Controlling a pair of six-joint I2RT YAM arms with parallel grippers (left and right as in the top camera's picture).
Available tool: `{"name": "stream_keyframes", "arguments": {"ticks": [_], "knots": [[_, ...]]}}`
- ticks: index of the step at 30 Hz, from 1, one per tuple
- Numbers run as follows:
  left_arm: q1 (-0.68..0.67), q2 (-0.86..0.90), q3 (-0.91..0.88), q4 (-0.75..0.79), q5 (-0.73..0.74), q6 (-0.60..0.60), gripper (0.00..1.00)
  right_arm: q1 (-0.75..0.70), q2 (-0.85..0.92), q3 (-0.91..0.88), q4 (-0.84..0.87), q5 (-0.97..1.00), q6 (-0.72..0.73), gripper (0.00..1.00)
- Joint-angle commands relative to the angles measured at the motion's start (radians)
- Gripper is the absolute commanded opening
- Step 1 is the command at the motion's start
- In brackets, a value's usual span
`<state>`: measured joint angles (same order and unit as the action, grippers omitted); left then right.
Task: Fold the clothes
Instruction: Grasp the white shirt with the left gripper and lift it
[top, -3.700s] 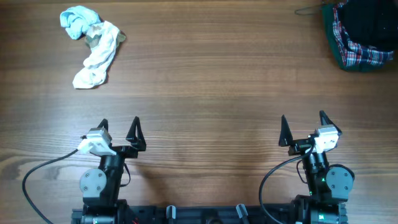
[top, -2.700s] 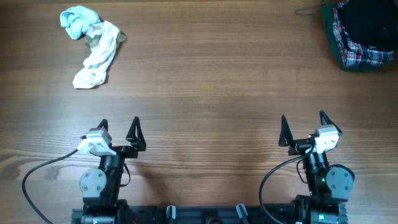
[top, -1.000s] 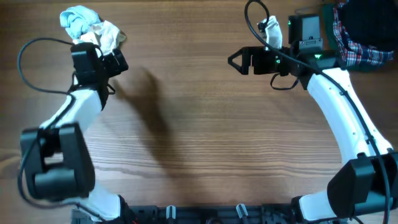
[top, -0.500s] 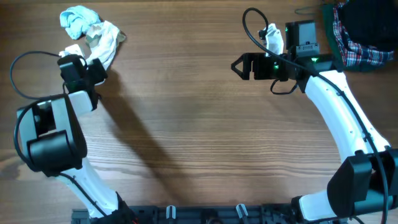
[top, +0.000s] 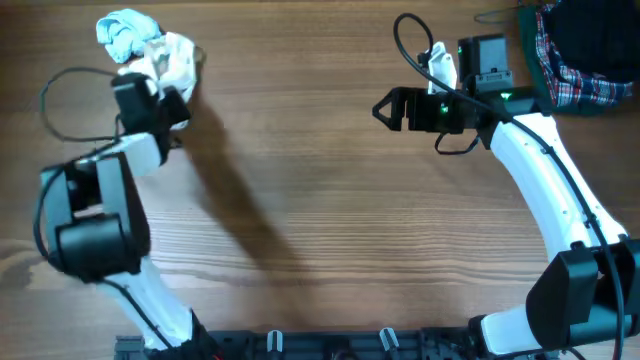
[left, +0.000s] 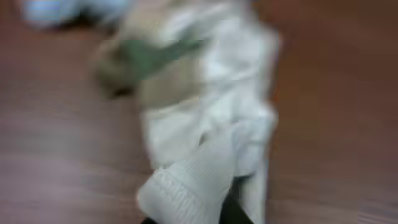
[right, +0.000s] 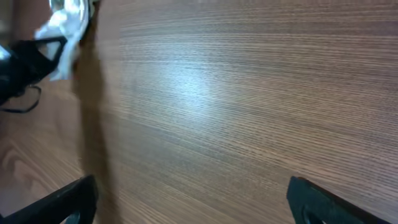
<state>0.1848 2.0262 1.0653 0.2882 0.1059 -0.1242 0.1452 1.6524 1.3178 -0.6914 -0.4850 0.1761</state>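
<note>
At the far left corner of the table (top: 330, 200), the clothes (top: 178, 58) lie bunched up, one cream-white piece with a tan-olive patch, touching a light-blue cloth (top: 122, 28). The left gripper (top: 172, 97) is clamped on their ribbed near end. Over bare wood on the right side, the right gripper (top: 385, 106) hangs with its jaws spread wide, near a plaid fabric (top: 565, 70).

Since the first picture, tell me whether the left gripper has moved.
Yes. The left gripper has moved up the picture and slightly left, ending just below the blue wad, at the garment.
</note>
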Motion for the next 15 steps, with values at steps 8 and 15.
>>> {"name": "stream_keyframes", "arguments": {"ticks": [8, 15], "knots": [[-0.489, -0.510, 0.011, -0.259, 0.013, -0.042, 0.04, 0.004, 0.010, -0.005, 0.008, -0.048, 0.006, 0.94], [-0.507, -0.569, 0.011, -0.236, 0.032, -0.142, 0.04, 0.006, 0.010, -0.005, -0.049, -0.093, -0.069, 0.94]]}}
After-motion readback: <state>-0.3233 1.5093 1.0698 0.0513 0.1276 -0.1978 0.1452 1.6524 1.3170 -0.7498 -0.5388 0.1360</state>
